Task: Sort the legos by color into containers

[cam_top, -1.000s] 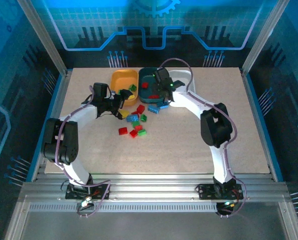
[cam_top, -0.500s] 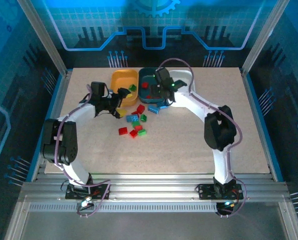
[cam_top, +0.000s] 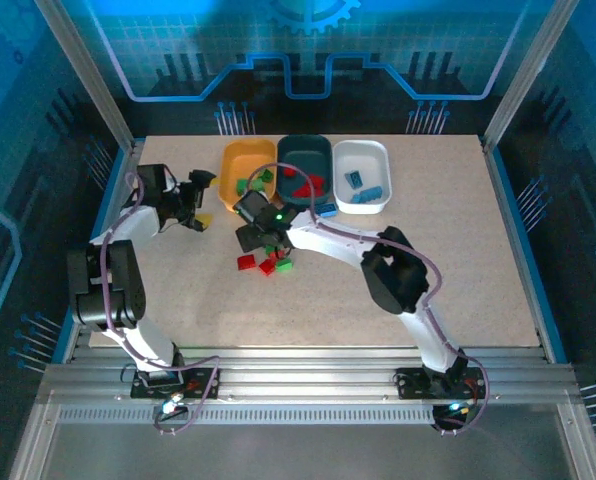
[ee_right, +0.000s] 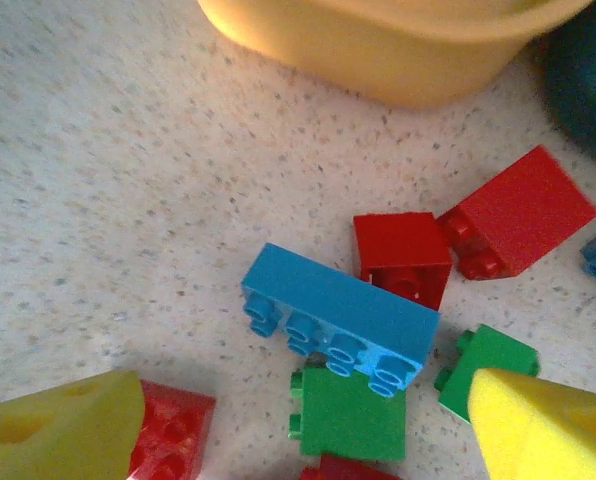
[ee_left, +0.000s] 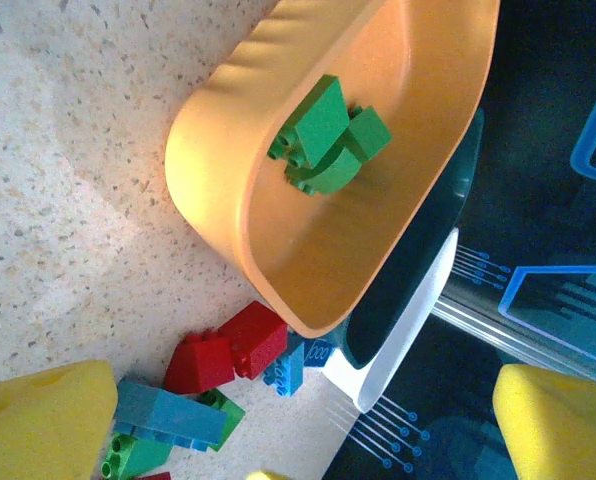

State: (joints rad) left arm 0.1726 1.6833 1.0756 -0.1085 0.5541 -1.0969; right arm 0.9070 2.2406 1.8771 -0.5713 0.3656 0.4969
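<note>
Loose legos lie in a pile in front of the tubs: a long blue brick (ee_right: 338, 320), red bricks (ee_right: 403, 255) and green bricks (ee_right: 350, 415). My right gripper (ee_right: 303, 430) (cam_top: 261, 238) hangs open just over this pile, the green brick between its yellow fingers (ee_right: 58, 420). The orange-yellow tub (cam_top: 230, 160) (ee_left: 218, 190) holds green bricks (ee_left: 323, 135). Red bricks (cam_top: 303, 180) lie in the teal tub (cam_top: 306, 145), and blue bricks (cam_top: 363, 185) in the white tub (cam_top: 361, 150). Left of the orange tub, my left gripper (cam_top: 198, 198) (ee_left: 298, 440) stands open and holds nothing.
A red brick (cam_top: 246, 262) and a red-and-green pair (cam_top: 275, 265) lie at the pile's near edge. One blue brick (cam_top: 328, 210) rests against the front of the teal tub. The three tubs stand side by side at the back of the table.
My right gripper has swung from over the teal tub down and left to the loose pile. The left gripper has pulled back leftward, away from the orange tub.
</note>
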